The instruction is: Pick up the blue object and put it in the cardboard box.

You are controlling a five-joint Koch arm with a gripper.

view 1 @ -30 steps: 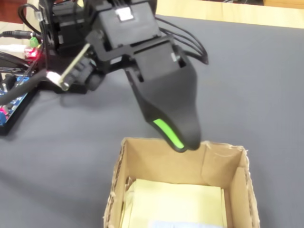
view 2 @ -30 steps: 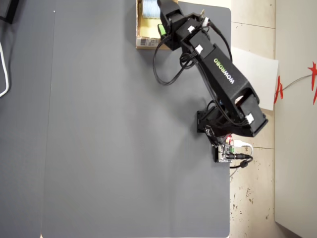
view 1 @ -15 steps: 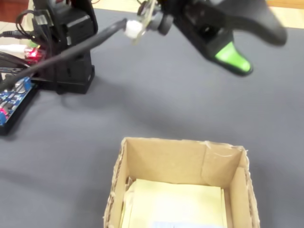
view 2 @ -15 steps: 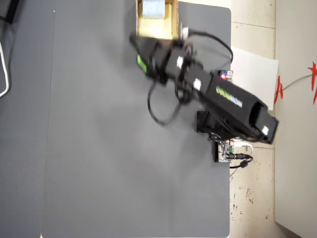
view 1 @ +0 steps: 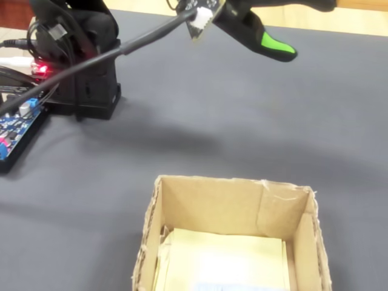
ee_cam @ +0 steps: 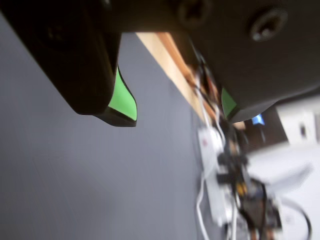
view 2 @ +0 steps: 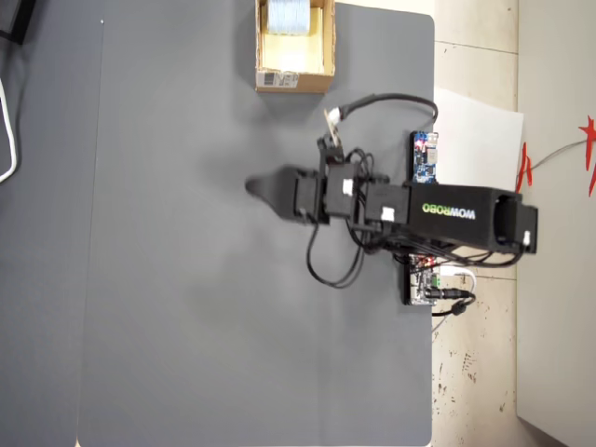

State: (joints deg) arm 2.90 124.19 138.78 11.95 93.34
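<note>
While my gripper (ee_cam: 177,112) hangs slack above the bare grey mat (view 2: 186,279), its green-padded fingers (ee_cam: 122,102) stand parted with nothing between them. Taking the cardboard box (view 2: 326,47) as landmark, I sit well apart from it in the overhead view, below its labelled end, pointing leftward rather than toward it. Inside that box, at its far end against the top edge of the overhead view, lies the blue object (view 2: 285,14), its ribbed lines running across the box. I judge the placing done.
</note>
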